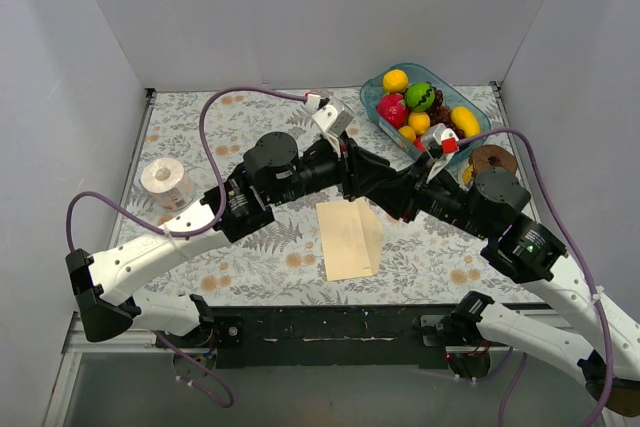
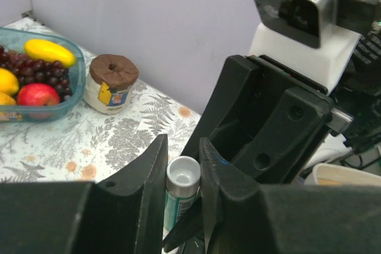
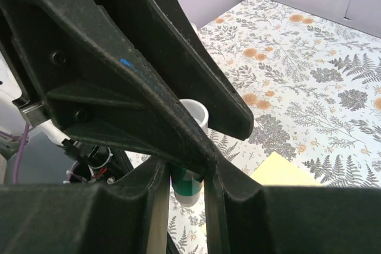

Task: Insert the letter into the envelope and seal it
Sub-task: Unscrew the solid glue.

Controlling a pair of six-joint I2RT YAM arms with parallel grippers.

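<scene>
The pale cream-yellow envelope lies flat on the floral table near the front middle, and one corner shows in the right wrist view. The letter is hidden. Above the envelope's far end both grippers meet on a glue stick. My left gripper has its fingers pressed against both sides of the stick's white end. My right gripper is shut on the stick's green body, and the left gripper's fingers cross just above it.
A blue tray of fruit stands at the back right. Beside it is a jar with a brown lid. A roll of toilet paper sits at the left. Grey walls enclose the table.
</scene>
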